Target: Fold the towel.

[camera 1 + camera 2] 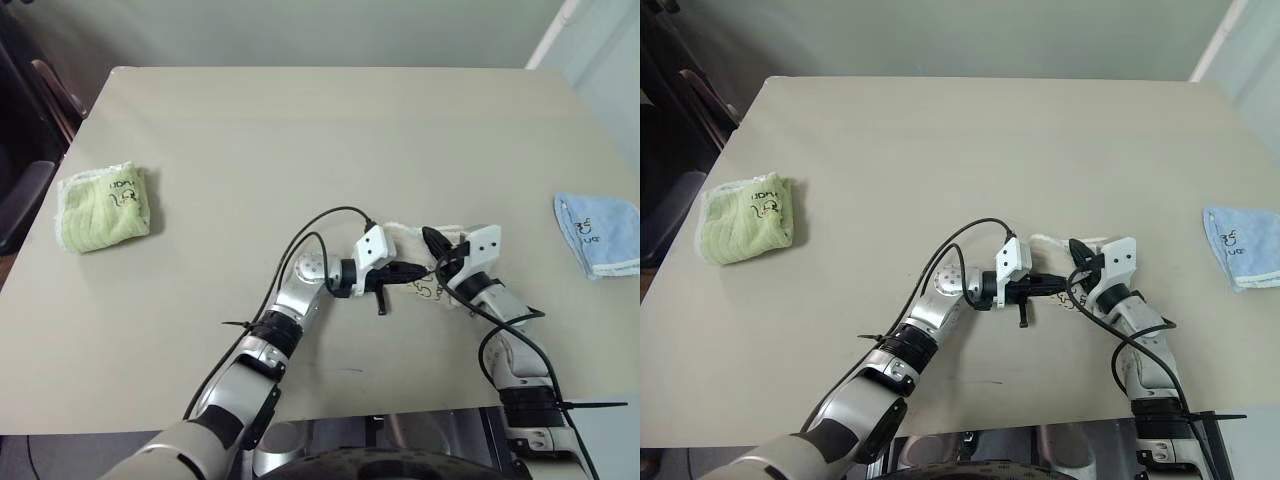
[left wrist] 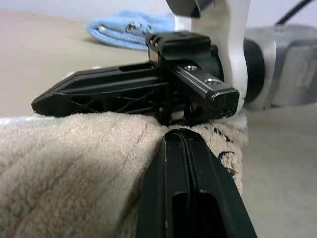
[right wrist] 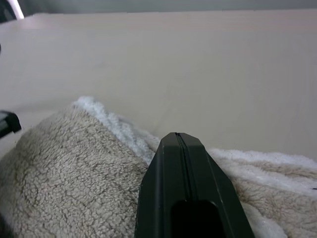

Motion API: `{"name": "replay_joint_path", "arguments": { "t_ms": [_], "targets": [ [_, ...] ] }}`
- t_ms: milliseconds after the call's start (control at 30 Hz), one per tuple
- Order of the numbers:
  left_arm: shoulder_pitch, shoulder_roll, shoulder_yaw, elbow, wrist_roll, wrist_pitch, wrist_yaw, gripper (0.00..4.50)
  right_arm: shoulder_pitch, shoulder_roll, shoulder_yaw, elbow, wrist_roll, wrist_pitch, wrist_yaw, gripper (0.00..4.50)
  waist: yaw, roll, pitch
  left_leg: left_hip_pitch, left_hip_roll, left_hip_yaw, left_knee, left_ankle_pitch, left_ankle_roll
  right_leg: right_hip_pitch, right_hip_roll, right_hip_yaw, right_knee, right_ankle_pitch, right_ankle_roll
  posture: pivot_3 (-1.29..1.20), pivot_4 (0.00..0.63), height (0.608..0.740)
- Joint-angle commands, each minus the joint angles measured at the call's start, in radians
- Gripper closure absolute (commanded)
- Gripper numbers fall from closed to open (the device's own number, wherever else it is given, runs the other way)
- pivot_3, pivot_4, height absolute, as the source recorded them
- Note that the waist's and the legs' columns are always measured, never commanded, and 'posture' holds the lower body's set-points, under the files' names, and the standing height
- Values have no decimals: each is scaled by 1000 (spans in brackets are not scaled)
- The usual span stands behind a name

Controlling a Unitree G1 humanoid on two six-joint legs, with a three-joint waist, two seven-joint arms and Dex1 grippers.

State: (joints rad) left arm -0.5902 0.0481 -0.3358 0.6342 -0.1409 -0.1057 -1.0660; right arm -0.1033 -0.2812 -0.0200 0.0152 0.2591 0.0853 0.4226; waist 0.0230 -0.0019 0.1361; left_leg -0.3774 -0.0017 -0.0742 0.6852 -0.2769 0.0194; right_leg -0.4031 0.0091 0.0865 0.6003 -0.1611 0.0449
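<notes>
Head views: the towel (image 1: 425,262), beige terry with white edging and a small dark print, lies bunched on the desk (image 1: 300,150) near its front edge, right of centre, between the two hands. Left hand (image 1: 408,269) reaches in from the left, right hand (image 1: 437,245) from the right; both sit over the cloth, fingers clenched together. Whether either pinches fabric cannot be told from above. A light-green folded towel (image 1: 102,206) rests far off at the left edge, a light-blue folded towel (image 1: 598,232) at the right edge; both well apart from the work, nothing obstructs. Left wrist view: own fingers (image 2: 190,188) shut flat, lying on the beige pile; the right hand's black fingers cross just beyond, also closed; blue towel in the background. Right wrist view: own fingers (image 3: 188,183) shut, tip resting over a fold where white edging meets beige pile; bare desk beyond. Handling estimate: light, soft, limp, not fragile; holds no shape, sags when lifted, plush surface grips well. Best taken at the corded edge or corners, one per hand, kept taut. Main hindrance: the hands crowd each other.
</notes>
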Motion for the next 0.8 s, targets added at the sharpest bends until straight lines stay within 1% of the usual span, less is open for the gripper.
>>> {"name": "replay_joint_path", "arguments": {
  "t_ms": [33,100,200,267,300,333,367,400,433,533,567,600,733,767,800],
  "targets": [
    [27,32,-18,-36,20,64,-33,4474,17,-28,-13,23,-5,25,30,4500,0,0,-1,0,0,0,0,0,0,1,0,0,0,0,0,0,150,740],
    [39,57,-25,-85,14,105,-65,4474,1,-40,-44,-38,44,70,42,4500,-1,1,-1,0,0,-1,0,0,0,0,0,0,0,0,0,0,150,740],
    [36,54,25,-151,-48,185,-61,4474,-10,-80,-101,-184,185,217,69,4500,-1,2,-1,-5,0,-1,-1,0,-1,-5,1,0,0,0,-1,0,150,740],
    [34,50,64,-210,-107,248,-59,4474,-15,-128,-151,-292,296,323,85,4500,-1,2,0,-10,0,0,-1,0,-3,-10,1,0,0,3,-8,0,150,740],
    [35,48,83,-243,-137,279,-58,4314,-16,-156,-176,-341,346,372,90,4500,-1,3,0,-14,-1,1,-1,0,-5,-13,1,0,0,3,-8,0,150,740],
    [36,46,97,-275,-159,306,-51,4110,-15,-184,-200,-380,386,410,95,4333,-1,3,0,-17,-1,1,-1,1,-7,-16,1,0,0,3,-8,0,150,740],
    [38,44,107,-300,-173,325,-43,3918,-16,-204,-218,-406,412,438,94,4145,0,3,0,-20,-1,1,0,6,-15,-19,1,0,1,2,-8,0,150,740],
    [40,42,118,-327,-186,343,-31,3571,-15,-226,-242,-427,446,468,92,3911,0,2,0,-22,-1,1,0,9,-20,-21,1,0,1,2,-7,0,150,740],
    [42,41,124,-346,-193,357,-21,3268,-13,-243,-259,-442,470,490,91,3635,1,2,0,-23,0,1,0,10,-21,-22,1,0,1,1,-5,0,150,740],
    [51,49,123,-388,-183,360,5,2213,-9,-281,-316,-456,552,568,77,2583,3,3,0,-23,0,1,-1,9,-20,-22,1,0,1,0,0,0,150,740],
    [54,51,123,-398,-180,359,17,1818,-8,-292,-335,-453,578,594,73,2135,4,2,0,-23,0,1,-1,8,-19,-22,1,0,2,-2,1,0,150,740],
    [59,54,123,-408,-176,358,26,1476,-5,-305,-357,-447,609,623,70,1867,4,2,0,-23,0,1,-1,7,-18,-22,1,0,2,-3,1,0,150,740],
    [81,86,121,-455,-183,361,28,89,15,-367,-417,-421,722,740,92,518,4,2,0,-23,0,1,-1,4,-17,-23,0,1,3,-5,3,0,150,740],
    [87,94,127,-467,-192,365,27,0,22,-388,-423,-415,743,772,97,94,4,2,0,-23,0,1,-1,3,-17,-23,0,1,3,-6,2,0,150,740],
    [93,104,132,-476,-194,361,27,0,26,-406,-428,-406,759,802,96,40,4,2,0,-23,0,1,-1,3,-17,-23,0,1,3,-6,2,0,150,740]
  ]
}}
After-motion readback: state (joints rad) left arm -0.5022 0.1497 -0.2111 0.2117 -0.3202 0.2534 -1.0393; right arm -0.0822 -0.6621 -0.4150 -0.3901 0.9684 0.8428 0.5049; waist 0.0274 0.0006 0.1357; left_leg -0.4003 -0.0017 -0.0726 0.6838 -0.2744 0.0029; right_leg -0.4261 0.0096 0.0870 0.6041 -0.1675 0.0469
